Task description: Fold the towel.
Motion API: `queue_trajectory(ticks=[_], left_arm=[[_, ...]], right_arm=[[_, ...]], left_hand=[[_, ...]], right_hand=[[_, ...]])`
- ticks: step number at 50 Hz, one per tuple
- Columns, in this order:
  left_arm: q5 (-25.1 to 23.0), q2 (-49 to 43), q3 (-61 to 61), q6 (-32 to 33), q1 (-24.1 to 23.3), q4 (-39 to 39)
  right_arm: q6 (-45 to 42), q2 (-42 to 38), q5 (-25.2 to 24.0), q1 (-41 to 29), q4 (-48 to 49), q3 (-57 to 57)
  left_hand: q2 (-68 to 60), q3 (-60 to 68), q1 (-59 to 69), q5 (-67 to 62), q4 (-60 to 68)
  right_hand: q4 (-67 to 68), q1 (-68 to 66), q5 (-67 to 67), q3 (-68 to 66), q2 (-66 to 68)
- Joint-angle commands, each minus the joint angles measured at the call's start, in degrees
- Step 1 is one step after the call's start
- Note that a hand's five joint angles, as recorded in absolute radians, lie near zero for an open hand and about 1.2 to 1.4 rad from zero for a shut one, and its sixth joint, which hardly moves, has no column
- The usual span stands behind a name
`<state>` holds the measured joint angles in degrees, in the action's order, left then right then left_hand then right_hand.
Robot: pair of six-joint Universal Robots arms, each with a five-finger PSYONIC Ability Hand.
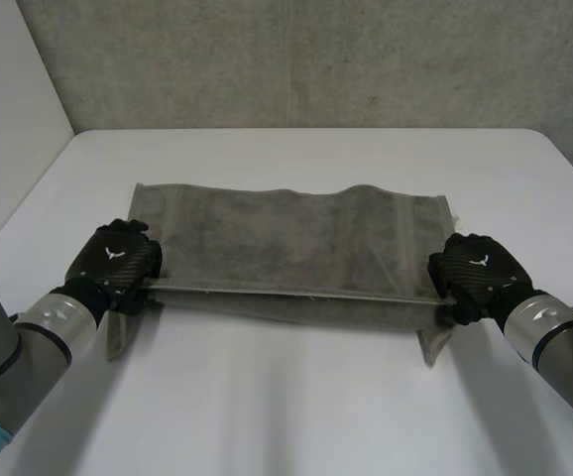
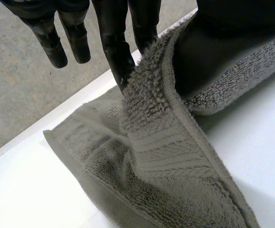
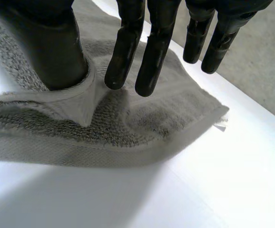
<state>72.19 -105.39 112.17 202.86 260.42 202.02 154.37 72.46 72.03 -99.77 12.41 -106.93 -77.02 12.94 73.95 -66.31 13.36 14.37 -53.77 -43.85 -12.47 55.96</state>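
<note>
Left hand and right hand each pinched a near corner of the towel, edge lifted (first fold, seemingly); it next needed carrying evenly to the far edge.

One towel, one table, two hands: left hand, right hand.
</note>
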Motion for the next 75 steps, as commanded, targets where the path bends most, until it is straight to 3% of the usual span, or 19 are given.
queue_trajectory(ticks=[1, 8, 21, 24, 25, 26, 31, 39, 41, 46, 53, 67, 68, 69, 71, 75], left_arm=[[0.1, 0.3, -0.1, 0.0, 1.0, -0.7], [-0.2, 1.8, -0.4, -0.4, 2.2, -1.3], [-0.3, 3.0, 0.2, -0.6, 1.3, -2.1], [-0.3, 3.0, 0.2, -0.6, 1.5, -2.1], [-0.2, 3.0, 0.2, -0.6, 1.8, -2.1], [-0.2, 3.0, 0.2, -0.6, 1.8, -2.1], [-0.1, 3.0, 0.0, -0.6, 2.2, -2.2], [0.3, 2.6, -0.1, -0.3, 2.1, -2.1], [0.7, 2.3, -0.2, -0.2, 2.0, -2.0], [4.6, 1.2, -0.5, -0.2, 1.8, -2.0], [8.3, 0.6, -0.6, -0.1, 1.6, -1.8], [8.8, 0.9, -0.6, 0.3, 1.5, -2.3], [8.8, 1.1, -0.6, 0.3, 1.4, -2.8], [8.8, 1.2, -0.6, 0.3, 1.4, -2.8], [8.7, 3.4, -1.0, 0.3, 1.3, -4.4], [8.3, 7.6, -1.8, 0.2, 1.5, -6.6]], right_arm=[[3.6, -0.6, 1.1, 1.2, -0.5, 1.3], [6.4, -0.1, 0.5, 3.9, -0.7, 1.9], [10.1, -2.7, -0.3, 0.7, -3.5, 2.0], [9.9, -3.3, -0.7, 0.7, -3.6, 2.1], [9.7, -3.2, -1.0, 0.7, -3.6, 2.3], [9.7, -3.2, -1.0, 0.7, -3.6, 2.3], [8.3, 2.3, -5.8, 2.1, -4.8, 3.4], [8.7, 9.8, -7.3, 6.3, -4.9, 3.2], [8.7, 10.2, -7.3, 6.3, -4.9, 2.9], [8.1, 10.2, -7.3, 6.4, -4.9, 2.2], [8.1, 10.2, -7.4, 6.8, -4.9, 2.2], [8.1, 12.0, -7.9, 9.7, -6.0, 2.8], [8.1, 12.7, -8.4, 10.1, -6.6, 2.9], [8.1, 13.5, -9.2, 10.4, -7.3, 3.0], [8.1, 14.3, -10.0, 10.5, -8.0, 3.2], [8.2, 15.7, -11.6, 10.6, -9.6, 3.7]], left_hand=[[-3.0, -2.9, 6.1, -3.7, -3.4], [-3.0, -2.9, 6.1, -3.7, -3.4], [-3.0, -2.9, 6.1, -3.7, -3.4], [-3.0, -2.9, 6.1, -3.7, -3.4], [-3.0, -2.9, 6.1, -3.7, -3.4], [-3.0, -2.9, 6.1, -3.7, -3.4], [-3.0, -2.9, 6.1, -3.7, -3.4], [-2.2, -2.9, 5.2, -2.9, -3.4], [13.2, -2.9, -10.2, 12.5, -3.4], [32.6, -2.9, -29.5, 31.9, -3.4], [36.9, -2.9, -33.8, 36.2, -3.4], [34.7, -2.9, -31.6, 34.0, -3.4], [26.3, -2.9, -23.3, 25.6, -3.4], [26.3, -2.9, -23.2, 25.6, -3.4], [-2.8, -2.9, 5.9, -3.5, -3.4], [-3.0, -2.9, 6.1, -3.7, -3.4]], right_hand=[[-4.4, 0.6, 0.7, 2.5, -2.8], [-4.4, -0.4, -0.3, 2.5, -1.8], [-4.4, -1.6, -1.5, 2.5, -0.6], [-4.4, -13.8, -13.8, 2.5, 11.7], [-4.4, -26.1, -26.0, 2.5, 23.9], [-4.4, -26.2, -26.2, 2.5, 24.0], [-4.4, -26.2, -26.2, 2.5, 24.0], [-4.4, -26.2, -26.2, 2.5, 24.0], [-4.4, -26.2, -26.2, 2.5, 24.0], [-4.4, -26.2, -26.2, 2.5, 24.0], [-4.4, -26.2, -26.2, 2.5, 24.0], [-4.4, -26.2, -26.2, 2.5, 24.0], [-4.4, -26.2, -26.2, 2.5, 24.0], [-4.4, -26.2, -26.2, 2.5, 24.0], [-4.4, -26.2, -26.2, 2.5, 24.0], [-4.4, -26.2, -26.2, 2.5, 24.0]])
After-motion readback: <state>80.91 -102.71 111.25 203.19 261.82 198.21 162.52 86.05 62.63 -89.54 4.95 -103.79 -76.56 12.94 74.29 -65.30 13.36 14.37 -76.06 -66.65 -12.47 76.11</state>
